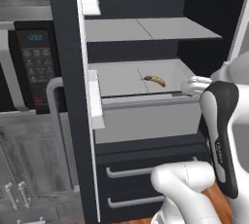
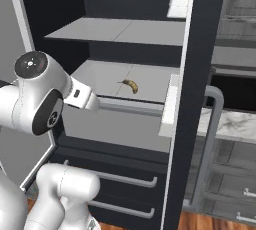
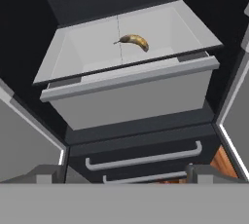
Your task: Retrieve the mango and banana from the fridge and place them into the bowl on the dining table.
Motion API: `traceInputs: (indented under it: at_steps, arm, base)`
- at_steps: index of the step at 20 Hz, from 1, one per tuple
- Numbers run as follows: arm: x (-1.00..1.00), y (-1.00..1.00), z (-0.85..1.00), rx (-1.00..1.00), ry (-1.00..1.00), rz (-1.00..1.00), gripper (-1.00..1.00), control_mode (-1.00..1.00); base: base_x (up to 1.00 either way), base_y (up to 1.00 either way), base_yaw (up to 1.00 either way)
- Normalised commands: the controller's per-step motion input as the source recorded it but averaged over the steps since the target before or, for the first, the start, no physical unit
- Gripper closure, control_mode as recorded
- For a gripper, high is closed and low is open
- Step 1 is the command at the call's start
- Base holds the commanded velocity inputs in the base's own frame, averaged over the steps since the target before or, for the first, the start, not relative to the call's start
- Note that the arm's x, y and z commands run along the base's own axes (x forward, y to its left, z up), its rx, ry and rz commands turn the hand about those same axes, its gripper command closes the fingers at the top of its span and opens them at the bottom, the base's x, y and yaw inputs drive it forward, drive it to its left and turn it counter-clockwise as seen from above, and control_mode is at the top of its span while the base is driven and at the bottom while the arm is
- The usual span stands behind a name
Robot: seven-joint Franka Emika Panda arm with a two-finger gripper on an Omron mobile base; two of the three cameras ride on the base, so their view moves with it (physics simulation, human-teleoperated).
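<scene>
Hand view has us looking down into the open fridge (image 3: pixel 131 135), with our hand's (image 3: pixel 124 173) two grey fingertips low at the frame's bottom corners and set wide apart — nothing between them. We hang well back from the shelves, out in front of the fridge's two lower drawers with their silver bar handles.

Beyond the hand, the banana (image 3: pixel 134 41) lies on the light grey floor of the shelf tray (image 3: pixel 87 52), about midway between back and front and a little right of the middle seam, alone and touching no wall. In the left base view it sits on the same shelf level (image 1: pixel 154 80), just past the arm's forearm; in the right base view it shows small, near the shelf's middle (image 2: pixel 132 86). We cannot find the mango in these pictures.

We judge the banana light, slightly soft and easily bruised, its skin smooth enough to slip. Best to close across the thick middle of its curve, fingers square to its length — gently, not at the thin dark ends, where it could pivot.
</scene>
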Motion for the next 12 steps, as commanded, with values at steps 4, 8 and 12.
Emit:
traceInputs:
  at_steps: [4,8,12]
  arm:
    - [0.00,0.00,0.00,0.00,0.00,0.00,-1.00,1.00]
    - [0.00,0.00,0.00,0.00,0.00,0.00,-1.00,1.00]
    - [0.23,0.00,-0.04,0.00,0.14,0.00,-1.00,-1.00]
  base:
    - [0.25,0.00,0.00]
    - [0.18,0.00,0.00]
    - [0.00,0.00,0.00]
